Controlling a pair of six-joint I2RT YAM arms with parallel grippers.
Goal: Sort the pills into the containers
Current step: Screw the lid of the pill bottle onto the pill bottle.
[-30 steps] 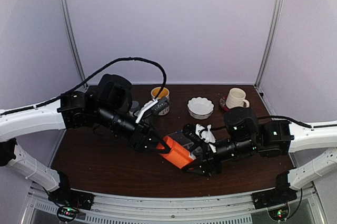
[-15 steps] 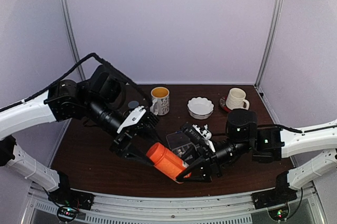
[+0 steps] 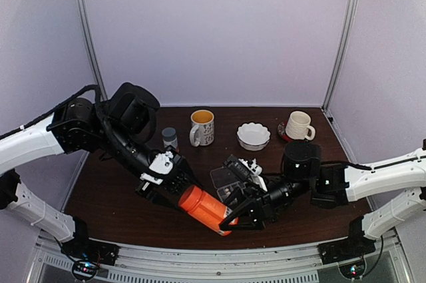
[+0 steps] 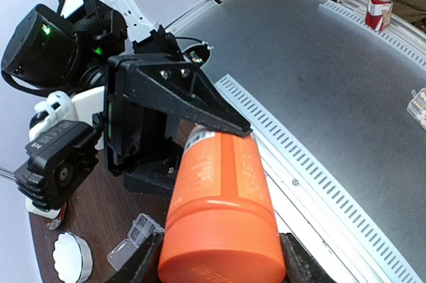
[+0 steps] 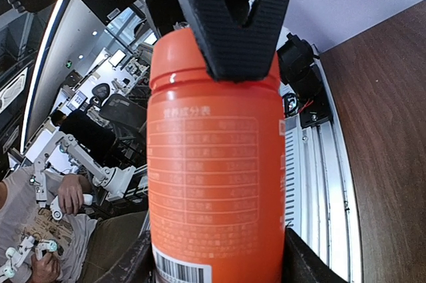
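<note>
An orange cylindrical bottle (image 3: pixel 205 208) hangs tilted above the table's front edge, held at both ends. My left gripper (image 3: pixel 184 198) is shut on its cap end; the cap fills the left wrist view (image 4: pixel 223 230) between the fingers (image 4: pixel 141 268). My right gripper (image 3: pixel 231 219) is shut on its base end; the labelled body (image 5: pixel 213 176) sits between its fingers (image 5: pixel 298 260). The clear pill box (image 3: pixel 223 178) lies on the table just behind the bottle, and it also shows in the left wrist view (image 4: pixel 136 236). A few pale pills are visible.
A small grey-capped bottle (image 3: pixel 170 138), a yellow mug (image 3: pixel 202 127), a white scalloped bowl (image 3: pixel 253 135) and a white mug (image 3: pixel 299 124) stand along the back. The table's front rail (image 3: pixel 200 256) runs just below the bottle.
The bottle has shifted left and toward the front edge with both grippers on it. The left arm has moved left and a little higher, uncovering more of the pill box.
</note>
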